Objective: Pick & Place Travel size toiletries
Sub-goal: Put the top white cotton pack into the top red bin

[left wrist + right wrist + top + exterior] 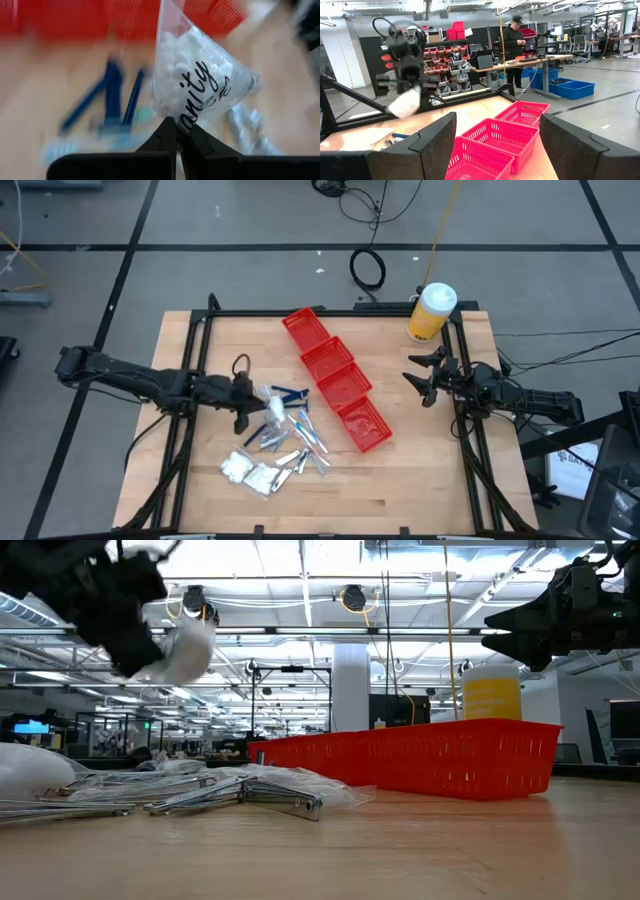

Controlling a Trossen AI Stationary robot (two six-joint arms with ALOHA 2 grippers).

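Aloft, white packet [200,80] upright, left claw [176,131] pinching lower corner

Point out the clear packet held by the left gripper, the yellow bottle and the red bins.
clear packet [200,75], left wrist view, on its printed front.
yellow bottle [428,320], high view, on its yellow body.
red bins [450,755], low view, on the near wall.

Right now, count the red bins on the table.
4 red bins, touching in a diagonal row: the first at the table's back edge, then, and the last beside the toiletries pile.
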